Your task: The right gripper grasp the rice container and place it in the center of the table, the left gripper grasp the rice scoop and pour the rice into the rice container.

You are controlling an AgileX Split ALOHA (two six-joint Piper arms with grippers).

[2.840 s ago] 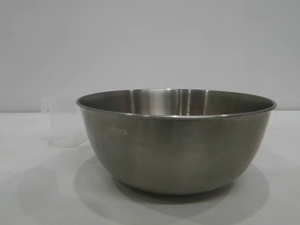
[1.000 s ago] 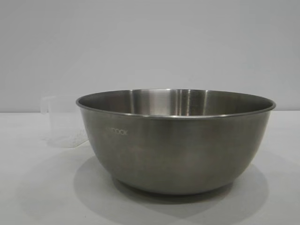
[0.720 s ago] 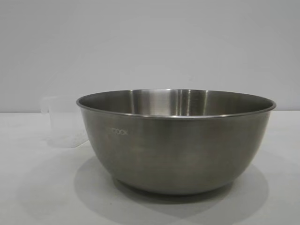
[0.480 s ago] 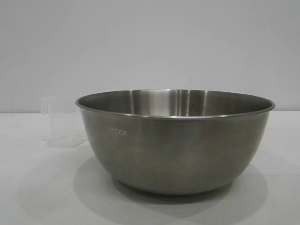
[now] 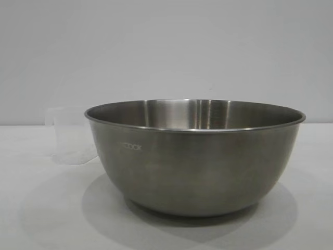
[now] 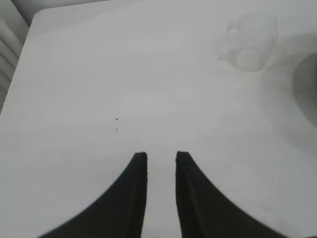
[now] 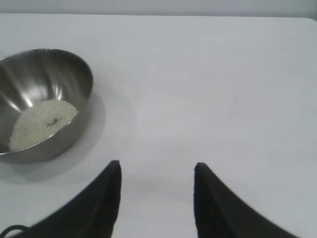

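Rice (image 7: 42, 121) heaped in round brushed-steel bowl (image 7: 79, 84); translucent scoop (image 6: 250, 44) ahead of narrowly parted, empty left gripper (image 6: 161, 157); right gripper (image 7: 157, 168) half-open, empty; best withdrawn clear of both.

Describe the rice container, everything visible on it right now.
The rice container is a large round bowl of brushed stainless steel with a rolled rim and small "COOK" lettering on its side. It stands upright on the white table, resting on a narrow base and casting a soft shadow. The right wrist view shows a shallow heap of pale rice on its bottom. No gripper touches it. The translucent rice scoop stands behind its left side; whether they touch cannot be told.
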